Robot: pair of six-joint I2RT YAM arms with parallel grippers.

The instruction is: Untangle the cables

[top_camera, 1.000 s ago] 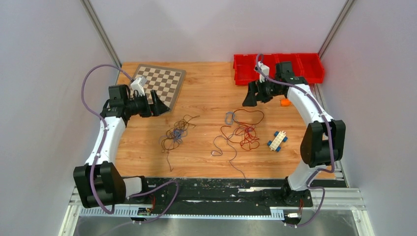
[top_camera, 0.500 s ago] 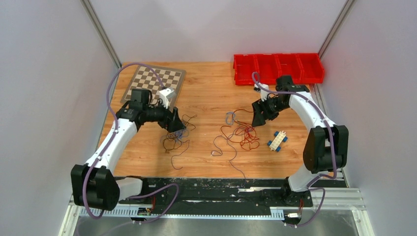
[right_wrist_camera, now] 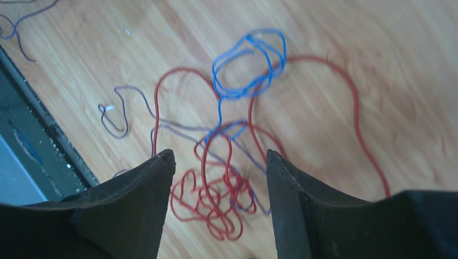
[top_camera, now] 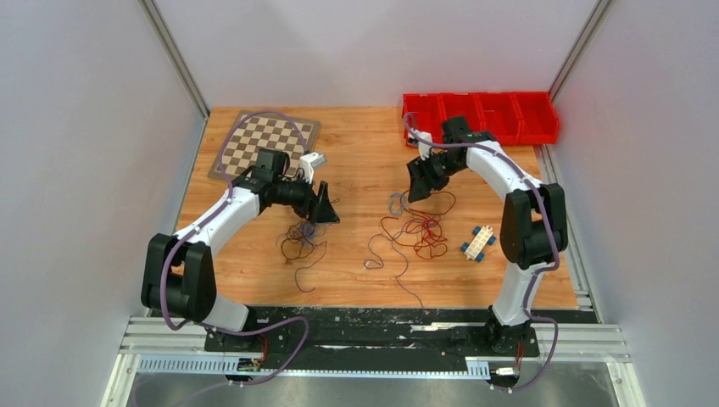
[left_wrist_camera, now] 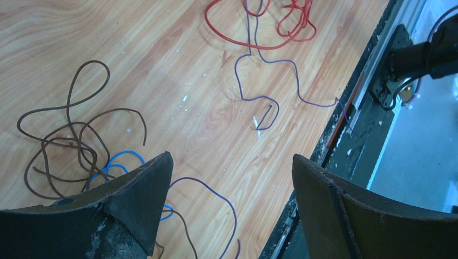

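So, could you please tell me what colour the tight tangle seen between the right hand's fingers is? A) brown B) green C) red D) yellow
C: in the right wrist view, the red cable tangle lies just below the open right hand, with a blue cable loop beyond it.

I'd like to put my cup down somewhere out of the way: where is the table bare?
Bare wood lies at the back between the chessboard and the red bins, and at the near right, between the toy block and the near edge. The middle is crowded: the brown-and-blue cables beside the left gripper and the red cables by the right gripper.
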